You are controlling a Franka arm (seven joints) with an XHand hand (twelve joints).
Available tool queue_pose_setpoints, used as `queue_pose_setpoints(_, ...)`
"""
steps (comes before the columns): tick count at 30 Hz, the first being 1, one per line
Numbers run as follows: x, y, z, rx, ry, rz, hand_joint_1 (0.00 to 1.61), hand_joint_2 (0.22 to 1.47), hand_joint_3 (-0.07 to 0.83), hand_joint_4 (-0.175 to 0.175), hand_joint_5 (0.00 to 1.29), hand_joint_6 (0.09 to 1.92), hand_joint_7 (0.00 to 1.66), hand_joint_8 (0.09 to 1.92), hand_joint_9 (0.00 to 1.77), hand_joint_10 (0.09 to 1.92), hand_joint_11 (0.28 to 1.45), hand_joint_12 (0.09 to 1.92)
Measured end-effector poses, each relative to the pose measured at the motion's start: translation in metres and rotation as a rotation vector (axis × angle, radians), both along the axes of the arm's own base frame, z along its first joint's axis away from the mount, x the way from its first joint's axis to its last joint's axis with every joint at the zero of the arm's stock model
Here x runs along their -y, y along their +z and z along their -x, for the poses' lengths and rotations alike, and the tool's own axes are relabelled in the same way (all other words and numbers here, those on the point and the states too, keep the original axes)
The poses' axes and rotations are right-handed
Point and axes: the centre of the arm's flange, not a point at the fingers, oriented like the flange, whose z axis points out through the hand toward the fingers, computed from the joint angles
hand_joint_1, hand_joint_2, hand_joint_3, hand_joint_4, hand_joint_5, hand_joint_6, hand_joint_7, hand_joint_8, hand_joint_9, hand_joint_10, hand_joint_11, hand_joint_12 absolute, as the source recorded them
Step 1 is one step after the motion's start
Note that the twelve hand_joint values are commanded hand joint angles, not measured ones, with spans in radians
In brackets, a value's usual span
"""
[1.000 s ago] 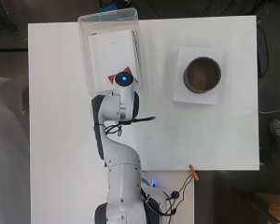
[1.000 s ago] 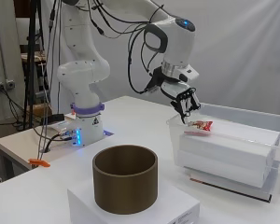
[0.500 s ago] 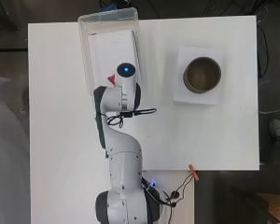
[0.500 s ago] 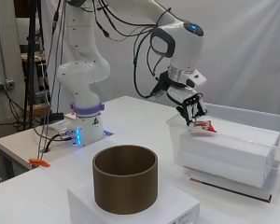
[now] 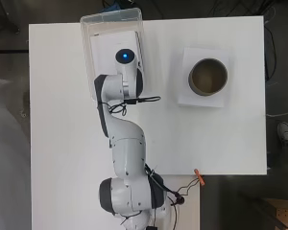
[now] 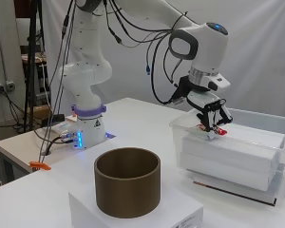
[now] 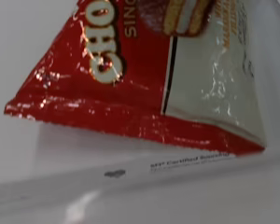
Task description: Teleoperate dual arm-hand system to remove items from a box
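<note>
White arm [image 6: 85, 76], black cables

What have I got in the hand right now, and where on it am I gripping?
The hand has its fingers curled down on the red and white snack packet, pinching it near one end, just above the white block in the clear box.

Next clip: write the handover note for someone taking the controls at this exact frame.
Hand: fingers curled down around the red and white snack packet, at the near end of the clear plastic box.
Packet lies on the white foam block inside the box, not clearly lifted.
Brown cylindrical container sits on its white base, with nothing visible inside.
Done: hand has reached the packet.
Left: lift the packet out of the box.
</note>
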Motion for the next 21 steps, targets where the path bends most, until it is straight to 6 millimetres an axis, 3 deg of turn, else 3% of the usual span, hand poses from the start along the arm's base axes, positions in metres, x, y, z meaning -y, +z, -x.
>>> queue_pose_setpoints(1,-0.001,0.001,-0.006,0.002,-0.001,0.006,0.8,1.32,0.019,0.175,0.61,1.63,1.33,1.92,1.54,1.92,1.11,1.79)
queue_pose_setpoints(4,-0.008,0.002,-0.017,0.001,-0.001,-0.002,0.77,1.27,-0.002,0.175,0.75,1.87,1.36,1.92,1.55,1.92,1.13,1.78)
queue_pose_setpoints(7,-0.019,0.007,-0.004,-0.02,0.049,-0.029,0.81,1.28,0.043,0.175,0.66,1.64,1.31,1.92,1.48,1.92,1.04,1.76)
queue_pose_setpoints(10,-0.024,0.003,0.012,-0.05,0.087,-0.037,0.83,1.28,0.049,0.175,0.65,1.58,1.28,1.92,1.45,1.92,1.01,1.75)
queue_pose_setpoints(11,-0.025,0.004,0.014,-0.052,0.093,-0.039,0.81,1.29,0.047,0.175,0.64,1.58,1.21,1.92,1.39,1.91,0.94,1.71)
queue_pose_setpoints(12,-0.025,0.003,0.015,-0.056,0.096,-0.04,0.54,1.21,0.021,0.118,0.6,1.21,1.05,1.61,1.19,1.69,0.78,1.45)
queue_pose_setpoints(13,-0.025,0.003,0.015,-0.063,0.094,-0.035,0.3,1.15,0.008,0.069,0.6,0.81,0.94,1.13,1.04,1.26,0.68,1.0)
queue_pose_setpoints(14,-0.024,0.001,0.016,-0.081,0.084,-0.024,0.17,1.12,0.003,0.059,0.67,0.52,0.93,0.77,1.0,0.93,0.67,0.62)
queue_pose_setpoints(15,-0.023,0.0,0.017,-0.108,0.072,-0.012,0.09,1.11,0.001,0.069,0.76,0.35,0.95,0.55,0.99,0.78,0.7,0.36)
queue_pose_setpoints(17,-0.022,0.005,0.016,-0.171,0.044,0.026,0.04,1.09,0.002,0.101,0.86,0.22,1.0,0.34,0.98,0.7,0.76,0.11)
queue_pose_setpoints(18,-0.021,0.007,0.015,-0.197,0.029,0.047,0.03,1.07,0.001,0.121,0.89,0.21,0.98,0.23,0.98,0.57,0.74,0.09)
queue_pose_setpoints(19,-0.021,0.006,0.013,-0.218,0.015,0.062,0.02,1.06,0.001,0.138,0.9,0.23,0.97,0.14,0.99,0.39,0.7,0.09)
queue_pose_setpoints(20,-0.02,0.004,0.013,-0.236,0.009,0.069,0.01,1.05,0.0,0.154,0.87,0.4,0.98,0.09,1.03,0.25,0.7,0.09)
queue_pose_setpoints(21,-0.02,0.003,0.012,-0.249,0.008,0.071,0.01,1.04,0.0,0.131,0.8,0.39,0.89,0.09,0.95,0.14,0.63,0.09)
